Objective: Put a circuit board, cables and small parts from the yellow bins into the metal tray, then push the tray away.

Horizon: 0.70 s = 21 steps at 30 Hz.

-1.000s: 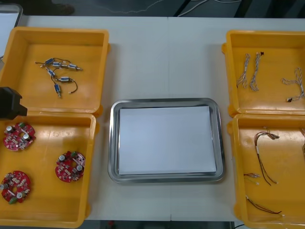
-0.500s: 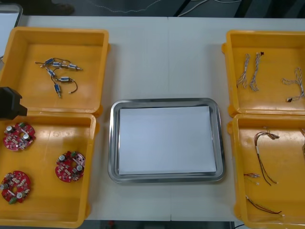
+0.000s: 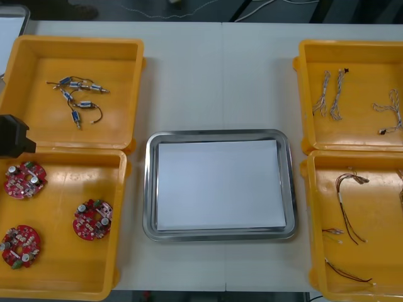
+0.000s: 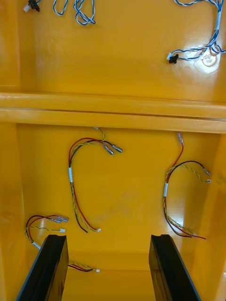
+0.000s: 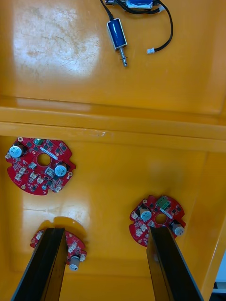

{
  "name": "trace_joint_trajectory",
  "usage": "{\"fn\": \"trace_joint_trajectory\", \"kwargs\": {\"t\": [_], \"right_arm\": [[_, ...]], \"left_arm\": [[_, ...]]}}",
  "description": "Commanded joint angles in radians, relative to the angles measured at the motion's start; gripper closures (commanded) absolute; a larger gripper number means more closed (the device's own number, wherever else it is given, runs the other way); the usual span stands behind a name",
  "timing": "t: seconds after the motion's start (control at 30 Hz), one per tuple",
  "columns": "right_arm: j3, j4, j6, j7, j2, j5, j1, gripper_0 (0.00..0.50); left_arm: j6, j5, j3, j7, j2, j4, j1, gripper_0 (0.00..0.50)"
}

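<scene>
Left tool (image 5: 106,233) spread over circuit boards (image 5: 40,165), right tool (image 4: 108,237) spread over cables (image 4: 70,174); I fear clipping a board descending.

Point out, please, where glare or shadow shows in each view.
Left wrist view: broad glare on the far yellow bin's floor; a shadow edges the circuit board beside the left gripper. Right wrist view: a glint beside the blue and white cable, beyond the right gripper. Front view: the metal tray's rim mirrors dark streaks.
</scene>
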Motion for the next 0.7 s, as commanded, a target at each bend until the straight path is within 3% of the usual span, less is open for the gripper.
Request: {"fn": "trace_joint_trajectory", "kwargs": {"t": [0.03,0.7], "right_arm": [[0.003,-0.027,0.003,0.012,-0.041,-0.008,0.016,0.0],[0.003,-0.027,0.003,0.012,-0.041,-0.008,0.016,0.0]], "left_arm": [[0.007,-0.004,0.029,-0.071,-0.012,-0.026,0.013,0.0],[0.007,-0.004,0.029,-0.071,-0.012,-0.026,0.013,0.0]]}}
